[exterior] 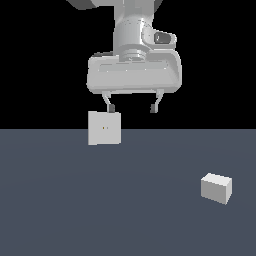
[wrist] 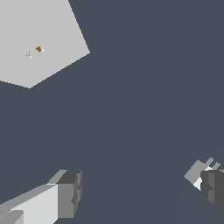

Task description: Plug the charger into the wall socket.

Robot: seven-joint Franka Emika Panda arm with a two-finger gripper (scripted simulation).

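Note:
The charger (exterior: 216, 188), a small white box, lies on the dark grey floor at the exterior view's right, nearer the camera. The wall socket (exterior: 104, 128) is a flat white square plate standing upright at the left of centre, with two tiny holes in its middle. My gripper (exterior: 132, 107) hangs open and empty well above the floor, just above and to the right of the socket and far from the charger. In the wrist view the socket (wrist: 39, 39) fills one corner. My fingers (wrist: 68, 192) stand wide apart there. A small white and grey piece (wrist: 197, 173) peeks from behind the other finger.
The dark grey floor (exterior: 125, 200) stretches across the lower half of the exterior view, under a black background. Nothing else lies on it.

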